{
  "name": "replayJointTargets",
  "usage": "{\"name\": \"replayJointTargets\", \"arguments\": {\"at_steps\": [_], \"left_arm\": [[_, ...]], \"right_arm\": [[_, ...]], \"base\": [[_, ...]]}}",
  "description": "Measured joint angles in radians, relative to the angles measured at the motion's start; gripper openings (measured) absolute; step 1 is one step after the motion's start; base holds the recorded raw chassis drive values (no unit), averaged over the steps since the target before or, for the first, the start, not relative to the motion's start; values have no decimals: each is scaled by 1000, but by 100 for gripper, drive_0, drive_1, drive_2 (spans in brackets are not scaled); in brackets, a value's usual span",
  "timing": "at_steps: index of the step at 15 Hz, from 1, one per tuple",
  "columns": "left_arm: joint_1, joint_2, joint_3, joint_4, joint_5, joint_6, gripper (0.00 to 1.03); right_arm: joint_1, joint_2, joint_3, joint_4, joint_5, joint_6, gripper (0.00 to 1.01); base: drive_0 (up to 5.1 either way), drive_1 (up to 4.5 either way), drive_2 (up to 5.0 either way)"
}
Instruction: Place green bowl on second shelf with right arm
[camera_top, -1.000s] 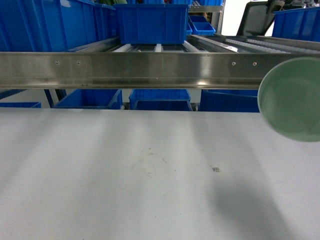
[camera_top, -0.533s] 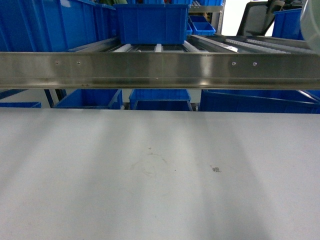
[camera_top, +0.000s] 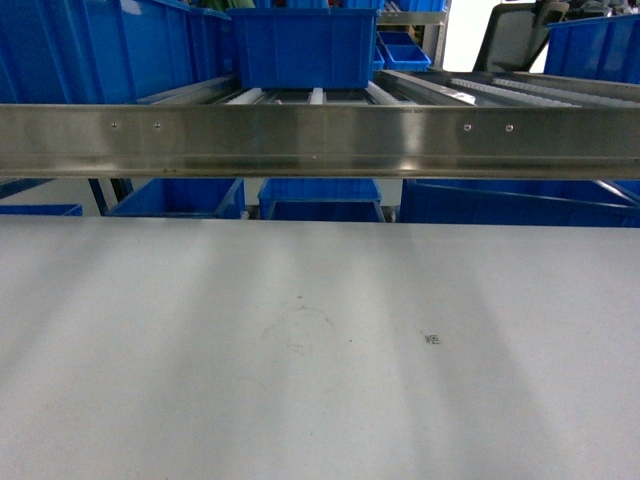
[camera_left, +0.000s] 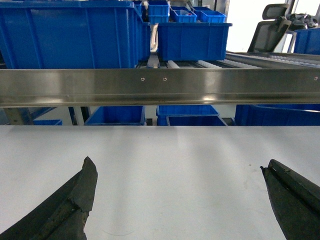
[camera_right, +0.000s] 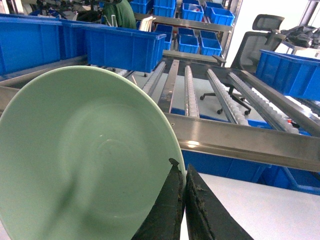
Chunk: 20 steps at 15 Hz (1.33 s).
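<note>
While head view shows only white table (camera_top: 320, 350), steel rail (camera_top: 320, 140) and blue crate (camera_top: 303, 45) at 12, no arms visible. Left wrist: left gripper (camera_left: 180, 200) spread wide, empty, finger bases cropped. Right wrist: right gripper (camera_right: 184, 200) pinches green bowl (camera_right: 85, 160) rim, bowl cut off at 9, second shelf (camera_right: 210, 95) rollers at 1.

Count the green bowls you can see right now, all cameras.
1. The green bowl fills the right wrist view, its rim pinched in the right gripper, near the steel shelf rail. None shows in the head or left wrist views; crates could hide others.
</note>
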<state>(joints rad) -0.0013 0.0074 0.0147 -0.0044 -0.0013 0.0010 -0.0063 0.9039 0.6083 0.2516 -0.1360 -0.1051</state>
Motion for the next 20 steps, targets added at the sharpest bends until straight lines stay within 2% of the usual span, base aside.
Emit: {"name": "replayJointTargets", "arguments": {"at_steps": [11, 20], "left_arm": [[0, 0, 0, 0, 0, 0, 98], [0, 0, 0, 2, 1, 0, 98]], "right_arm": [[6, -29, -30, 15, 4, 0, 2], [6, -29, -30, 16, 3, 0, 2]], "base": [[0, 0, 0], [-493, 248, 248]]}}
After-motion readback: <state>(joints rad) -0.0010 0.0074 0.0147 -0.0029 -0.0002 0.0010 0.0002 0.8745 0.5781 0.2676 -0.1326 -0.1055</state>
